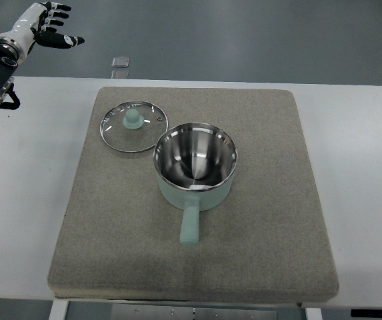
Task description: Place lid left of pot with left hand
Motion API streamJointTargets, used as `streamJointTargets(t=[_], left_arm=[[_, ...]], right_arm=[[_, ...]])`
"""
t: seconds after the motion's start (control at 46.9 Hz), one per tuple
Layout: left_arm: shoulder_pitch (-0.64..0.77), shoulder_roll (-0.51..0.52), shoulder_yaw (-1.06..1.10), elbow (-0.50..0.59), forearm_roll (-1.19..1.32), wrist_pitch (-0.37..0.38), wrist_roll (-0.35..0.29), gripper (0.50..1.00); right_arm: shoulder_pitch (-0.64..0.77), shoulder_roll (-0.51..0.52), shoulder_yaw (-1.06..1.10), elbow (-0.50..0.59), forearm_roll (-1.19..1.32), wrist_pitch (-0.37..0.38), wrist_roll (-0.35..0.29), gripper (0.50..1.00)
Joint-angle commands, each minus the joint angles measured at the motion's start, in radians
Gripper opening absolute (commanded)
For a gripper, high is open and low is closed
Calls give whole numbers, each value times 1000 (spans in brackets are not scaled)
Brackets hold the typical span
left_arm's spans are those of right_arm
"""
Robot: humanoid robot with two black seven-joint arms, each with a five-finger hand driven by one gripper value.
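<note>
A glass lid [134, 126] with a steel rim and a mint-green knob lies flat on the mat, up and to the left of the pot and just apart from its rim. The mint-green pot [195, 167] has a shiny steel inside and stands open, its handle pointing toward the near edge. My left hand [49, 27] is raised at the top left corner, beyond the table's far edge and well away from the lid. Its fingers are spread and hold nothing. No right arm shows.
A grey felt mat [264, 220] covers the middle of the white table [24, 200]. A small pale square object [121, 62] lies on the floor beyond the table's far edge.
</note>
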Motion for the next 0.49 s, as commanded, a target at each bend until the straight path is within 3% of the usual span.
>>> streamJointTargets(t=[0.0,0.128,0.32,0.469], left_arm=[[6,3,0,-1,-99,-29,-6,834],[25,9,3,-3,-228,-73,-53,831],[66,3,-4,-3,-331,-116,-193,840],[117,-56,-4,-9,-381,-155,-213,840]], right_arm=[[0,0,0,0,0,0,0,921],[0,0,0,0,0,0,0,921],[0,0,0,1,0,1,0,921],[0,0,0,0,0,0,0,921]])
